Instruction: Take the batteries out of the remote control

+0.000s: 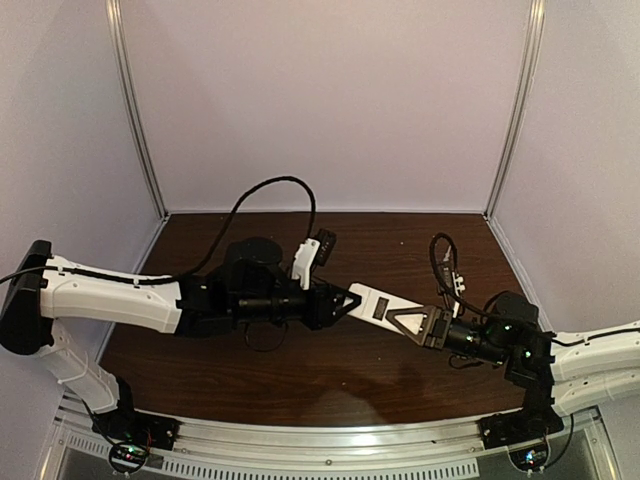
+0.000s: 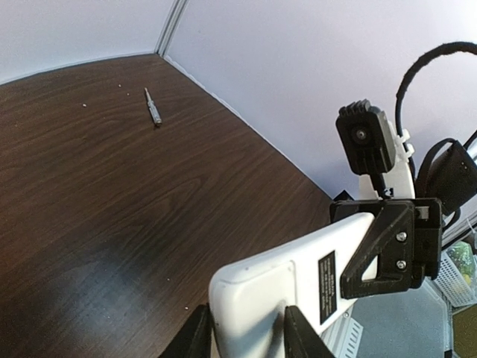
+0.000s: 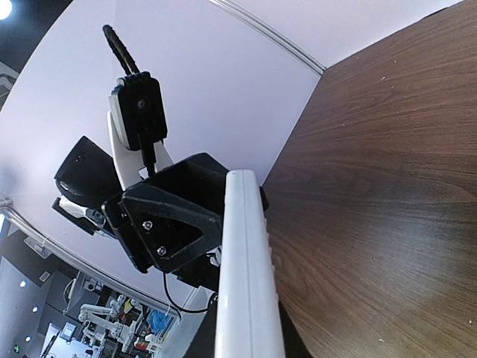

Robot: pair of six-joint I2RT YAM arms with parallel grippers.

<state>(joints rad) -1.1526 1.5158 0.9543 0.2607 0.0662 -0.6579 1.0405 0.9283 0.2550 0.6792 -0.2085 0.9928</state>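
The white remote control point(image 1: 378, 304) hangs in the air between my two grippers, above the table. My left gripper point(image 1: 335, 303) is shut on its left end; in the left wrist view the black fingers point(image 2: 195, 337) clamp the rounded end of the remote point(image 2: 283, 287), whose back with a black label faces up. My right gripper point(image 1: 425, 325) is shut on the other end, also seen in the left wrist view point(image 2: 384, 246). In the right wrist view the remote point(image 3: 246, 283) shows edge-on, with the left gripper point(image 3: 179, 224) beyond it. No batteries are in view.
A slim silvery-grey stick with a thin tip point(image 2: 153, 107) lies on the dark wooden table point(image 2: 89, 194) near the far corner; I cannot tell what it is. Pale walls enclose the table point(image 1: 330, 120). Black cables loop over both arms point(image 1: 270, 190).
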